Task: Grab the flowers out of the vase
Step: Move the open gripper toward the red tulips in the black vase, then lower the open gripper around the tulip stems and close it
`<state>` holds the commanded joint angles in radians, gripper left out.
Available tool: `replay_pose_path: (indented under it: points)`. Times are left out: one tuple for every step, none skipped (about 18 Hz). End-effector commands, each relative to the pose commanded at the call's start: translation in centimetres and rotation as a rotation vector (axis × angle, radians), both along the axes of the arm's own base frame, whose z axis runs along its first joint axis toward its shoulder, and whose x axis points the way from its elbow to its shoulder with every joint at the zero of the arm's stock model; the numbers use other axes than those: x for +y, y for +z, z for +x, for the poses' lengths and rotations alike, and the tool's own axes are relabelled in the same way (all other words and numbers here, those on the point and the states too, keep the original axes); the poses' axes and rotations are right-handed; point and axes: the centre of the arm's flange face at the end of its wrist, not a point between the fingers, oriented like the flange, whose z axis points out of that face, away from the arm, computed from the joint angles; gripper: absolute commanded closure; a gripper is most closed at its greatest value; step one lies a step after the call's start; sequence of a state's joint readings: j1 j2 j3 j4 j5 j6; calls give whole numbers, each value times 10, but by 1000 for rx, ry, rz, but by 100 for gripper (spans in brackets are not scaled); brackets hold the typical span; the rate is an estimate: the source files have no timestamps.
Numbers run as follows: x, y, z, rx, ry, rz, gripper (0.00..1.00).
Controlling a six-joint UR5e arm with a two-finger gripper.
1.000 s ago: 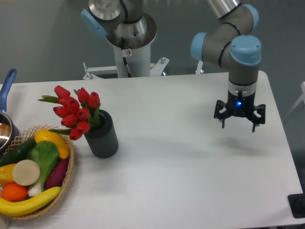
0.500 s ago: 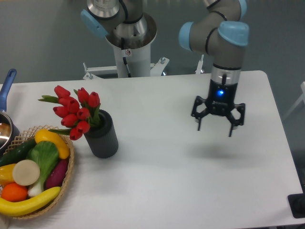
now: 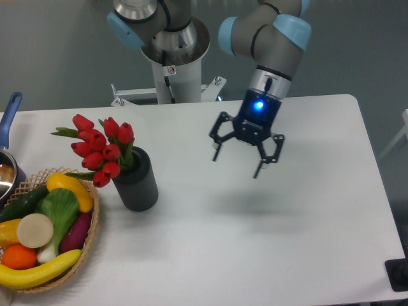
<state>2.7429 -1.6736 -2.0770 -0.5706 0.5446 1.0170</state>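
Note:
The flowers (image 3: pixel 99 150), a bunch of red tulip buds with green stems and leaves, stand in the dark grey ribbed vase (image 3: pixel 138 182) at the left of the white table. They lean to the left over the basket. My gripper (image 3: pixel 237 167) hangs above the table's middle, well to the right of the vase. Its fingers are spread open and hold nothing. A blue light glows on its wrist.
A woven wicker basket (image 3: pixel 85 254) of toy fruit and vegetables sits at the front left, close to the vase. A pot with a blue handle (image 3: pixel 9 116) is at the left edge. The arm's base (image 3: pixel 172 64) stands behind the table.
The gripper has moved left across the table toward the vase and tilted sharply, staying open. The flowers and vase have not moved.

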Motion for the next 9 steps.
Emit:
replay_pose_path:
  points:
    - [10,1,11,-1,-30,7,0]
    - [18,1,21,-3,-57,9,0]
    - [25,2,32,-5,-80,10,0]
    - [31,3,47,-4,-104,11,0]
    - [32,3,60,-5,-121,10,0]
    - [31,4,73,-5,-133,10,0]
    - [27,6,83,-1,-138,12,0]
    - [22,11,93,11,-140,18,0]
    - [17,15,101,19,-138,22,0]
